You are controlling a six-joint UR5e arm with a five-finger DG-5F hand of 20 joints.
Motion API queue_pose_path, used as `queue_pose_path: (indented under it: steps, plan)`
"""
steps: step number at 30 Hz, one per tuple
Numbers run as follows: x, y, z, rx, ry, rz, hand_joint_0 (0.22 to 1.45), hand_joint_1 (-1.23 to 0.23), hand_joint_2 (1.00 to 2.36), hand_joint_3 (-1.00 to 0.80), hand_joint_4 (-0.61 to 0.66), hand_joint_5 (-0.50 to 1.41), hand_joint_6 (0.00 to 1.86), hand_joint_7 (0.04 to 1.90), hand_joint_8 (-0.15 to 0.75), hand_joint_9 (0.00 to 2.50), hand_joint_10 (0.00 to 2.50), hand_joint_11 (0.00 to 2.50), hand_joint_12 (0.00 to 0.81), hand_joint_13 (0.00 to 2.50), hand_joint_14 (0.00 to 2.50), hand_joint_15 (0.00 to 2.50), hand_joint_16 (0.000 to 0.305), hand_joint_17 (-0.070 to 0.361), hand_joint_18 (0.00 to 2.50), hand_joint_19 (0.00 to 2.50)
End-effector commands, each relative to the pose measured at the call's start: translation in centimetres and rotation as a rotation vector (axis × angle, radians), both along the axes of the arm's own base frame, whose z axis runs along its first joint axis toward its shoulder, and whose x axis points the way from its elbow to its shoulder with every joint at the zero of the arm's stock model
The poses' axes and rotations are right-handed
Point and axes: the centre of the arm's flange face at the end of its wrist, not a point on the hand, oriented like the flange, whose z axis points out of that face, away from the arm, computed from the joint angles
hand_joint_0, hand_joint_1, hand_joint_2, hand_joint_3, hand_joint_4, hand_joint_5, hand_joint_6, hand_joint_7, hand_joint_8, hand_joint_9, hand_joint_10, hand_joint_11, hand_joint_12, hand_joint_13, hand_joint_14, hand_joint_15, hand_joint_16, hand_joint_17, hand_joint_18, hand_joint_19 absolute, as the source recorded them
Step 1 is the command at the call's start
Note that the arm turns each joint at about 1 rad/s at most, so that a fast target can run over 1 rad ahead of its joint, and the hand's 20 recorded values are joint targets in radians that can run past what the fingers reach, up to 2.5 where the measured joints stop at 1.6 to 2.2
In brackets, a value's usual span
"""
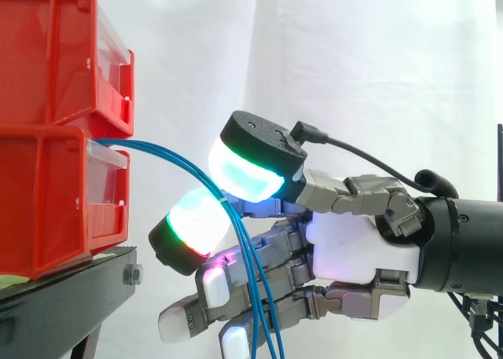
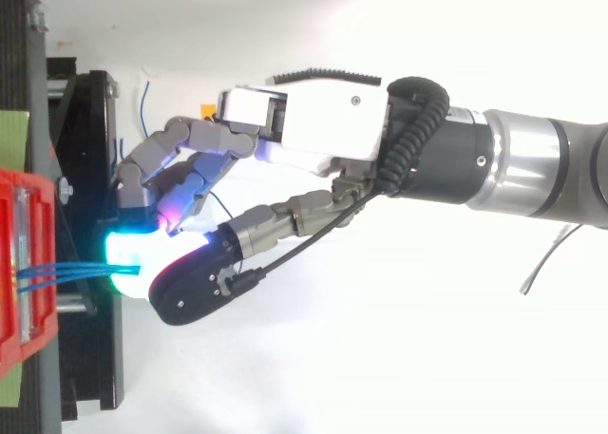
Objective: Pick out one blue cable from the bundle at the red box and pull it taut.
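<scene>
Several thin blue cables (image 1: 169, 153) come out of the clear front of the lower red bin (image 1: 47, 202) and arch down to the right. My hand (image 1: 354, 245) reaches in from the right, level with that bin. Two glowing pads (image 1: 244, 174) are closed on the cables just off the bin's front, one above and one below them. Below the pinch the cables hang down across the other fingers. In the top view the cables (image 2: 66, 273) run straight from the bin (image 2: 19, 254) into the glowing pads of the hand (image 2: 323, 121).
A second red bin (image 1: 55, 53) is stacked on the lower one. Both rest on a black stand (image 1: 71, 284) with a bolt at its front edge. A white curtain hangs behind.
</scene>
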Motion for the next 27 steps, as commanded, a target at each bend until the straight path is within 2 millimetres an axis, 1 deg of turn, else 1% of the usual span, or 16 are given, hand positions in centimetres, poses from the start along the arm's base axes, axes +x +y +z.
queue_pose_path:
  steps: [1,6,8,9,11,12,16,21,23,27]
  plan:
    - [0.0,0.04,0.0,-0.001,0.0,0.0,0.6,-0.66,1.01,-0.37,0.01,-0.13,0.92,0.94,0.22,0.96,0.03,0.7,0.292,0.66,0.02,0.34,0.041,0.092,0.76,0.61]
    - [0.0,0.04,0.0,-0.001,0.0,0.0,0.62,-0.72,1.01,-0.35,-0.01,-0.14,0.93,0.92,0.214,0.94,0.03,0.7,0.291,0.66,0.01,0.34,0.041,0.092,0.76,0.6]
    - [0.01,0.14,0.0,0.0,0.0,0.0,0.63,-0.74,1.02,-0.34,-0.02,-0.14,0.93,0.95,0.218,0.94,0.03,0.71,0.29,0.67,0.01,0.34,0.041,0.092,0.76,0.59]
    - [0.01,0.16,0.0,-0.001,0.0,0.002,0.63,-0.75,1.02,-0.33,-0.03,-0.14,0.93,0.96,0.219,0.94,0.02,0.71,0.29,0.67,0.01,0.34,0.041,0.092,0.76,0.59]
    - [0.01,0.14,0.0,0.0,0.0,0.0,0.67,-0.8,1.02,-0.31,-0.12,-0.15,0.94,1.04,0.216,0.94,0.03,0.71,0.29,0.67,0.01,0.33,0.041,0.092,0.77,0.58]
    - [0.01,0.14,0.0,0.0,0.0,0.0,0.69,-0.83,1.02,-0.31,-0.13,-0.15,0.95,1.04,0.217,0.94,0.02,0.71,0.289,0.67,0.01,0.33,0.041,0.092,0.77,0.58]
    - [0.01,0.16,0.0,0.001,0.0,0.002,0.72,-0.85,1.01,-0.37,-0.13,-0.15,0.95,1.03,0.197,0.94,0.03,0.71,0.285,0.67,0.01,0.32,0.04,0.091,0.78,0.56]
    - [0.01,0.16,0.0,0.001,0.0,0.002,0.74,-0.87,1.01,-0.44,-0.19,-0.15,0.95,1.1,0.184,0.95,0.02,0.71,0.283,0.67,0.01,0.32,0.039,0.089,0.78,0.56]
    - [0.01,0.16,0.12,0.001,-0.002,0.002,0.75,-0.89,1.0,-0.5,-0.22,-0.14,0.96,1.15,0.182,0.98,0.02,0.71,0.275,0.68,0.01,0.31,0.039,0.088,0.79,0.54]
    - [0.08,0.04,0.14,0.001,-0.003,0.001,0.74,-0.91,1.0,-0.5,-0.23,-0.13,0.96,1.11,0.182,1.0,0.03,0.73,0.269,0.7,0.01,0.32,0.039,0.087,0.8,0.54]
